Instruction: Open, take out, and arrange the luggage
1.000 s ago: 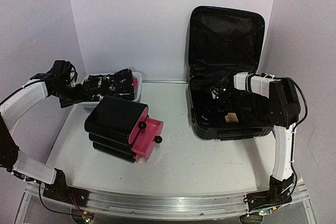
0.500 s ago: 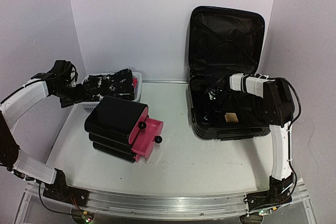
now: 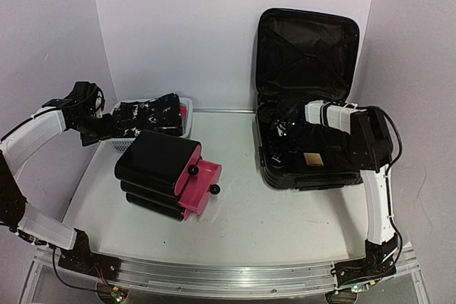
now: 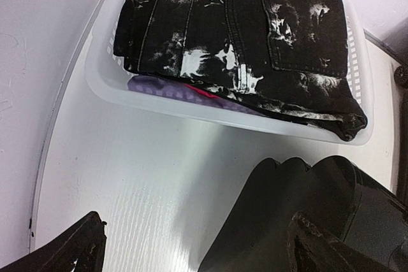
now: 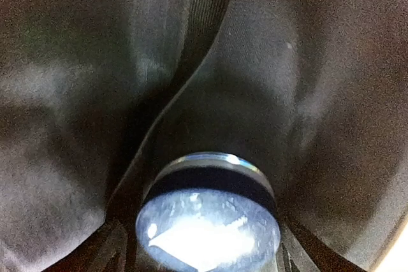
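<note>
Our right gripper [image 5: 201, 246] clamps a clear jar [image 5: 207, 221] with a black band, inside the open suitcase [image 3: 306, 55] at the upper right of the top view, its lid upright. Our left gripper [image 4: 196, 224] gapes wide near the basket [image 4: 102, 74] of clothes [image 4: 242, 23] at far left.

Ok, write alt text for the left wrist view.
A white plastic basket holds folded black jeans splattered white. Nearer, a black case sits on the table, with the left gripper open at the bottom edge.
</note>
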{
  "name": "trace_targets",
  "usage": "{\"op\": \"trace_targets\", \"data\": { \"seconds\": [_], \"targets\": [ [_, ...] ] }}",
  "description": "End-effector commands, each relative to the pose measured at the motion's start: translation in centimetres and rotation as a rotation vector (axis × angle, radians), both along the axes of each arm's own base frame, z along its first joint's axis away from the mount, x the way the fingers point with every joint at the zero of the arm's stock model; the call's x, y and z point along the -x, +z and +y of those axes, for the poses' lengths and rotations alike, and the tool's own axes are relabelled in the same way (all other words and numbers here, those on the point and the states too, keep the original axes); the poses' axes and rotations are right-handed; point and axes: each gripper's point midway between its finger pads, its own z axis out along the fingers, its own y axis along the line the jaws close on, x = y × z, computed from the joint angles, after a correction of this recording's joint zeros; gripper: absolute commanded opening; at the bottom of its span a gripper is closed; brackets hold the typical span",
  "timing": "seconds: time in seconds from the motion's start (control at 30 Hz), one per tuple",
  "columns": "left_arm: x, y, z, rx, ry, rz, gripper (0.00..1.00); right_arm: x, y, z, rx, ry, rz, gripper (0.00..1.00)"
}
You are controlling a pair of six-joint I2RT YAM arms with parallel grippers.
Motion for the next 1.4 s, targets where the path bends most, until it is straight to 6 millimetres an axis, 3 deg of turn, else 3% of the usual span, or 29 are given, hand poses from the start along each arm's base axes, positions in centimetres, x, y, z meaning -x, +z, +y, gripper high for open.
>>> {"op": "trace_targets", "data": {
  "seconds": [0.0,0.3,0.47,0.6,0.7,0.8,0.97,1.13,1.23,1.37],
  "targets": [
    [-0.5,3.0,0.3,0.0,0.019,-0.08,0.99,-1.2,0.0,0.0,0.052,-0.004,-0.038,0.81],
    [0.1,2.7,0.5,0.004,0.034,-0.077,1.0,-1.6,0.0,-1.0,0.122,-0.017,-0.05,0.73],
    [0.4,2.8,0.5,0.014,0.04,-0.083,0.99,-2.2,3.0,-0.1,0.063,-0.021,-0.096,0.58],
    [0.5,3.4,0.3,0.027,0.038,-0.097,0.99,-2.2,7.5,-0.1,0.028,-0.032,-0.17,0.49],
    [0.1,4.5,-0.2,0.04,0.011,-0.12,0.99,-1.4,10.7,-1.2,0.036,-0.033,-0.231,0.47],
    [-0.5,5.3,-1.2,0.055,-0.059,-0.131,0.99,-0.1,11.8,-2.5,0.063,-0.008,-0.262,0.46],
    [0.1,5.5,-2.0,0.089,-0.097,-0.142,0.99,1.7,12.7,-2.4,0.022,0.113,-0.319,0.43],
    [1.4,6.1,-3.0,0.156,-0.138,-0.222,0.99,4.1,15.8,1.7,-0.226,0.244,-0.358,0.37],
    [1.7,7.1,-4.4,0.201,-0.217,-0.264,1.0,6.7,18.2,6.4,-0.387,0.388,-0.403,0.36],
    [1.5,7.2,-6.4,0.246,-0.34,-0.263,1.0,11.4,19.5,13.3,-0.432,0.6,-0.452,0.36]
  ]
}}
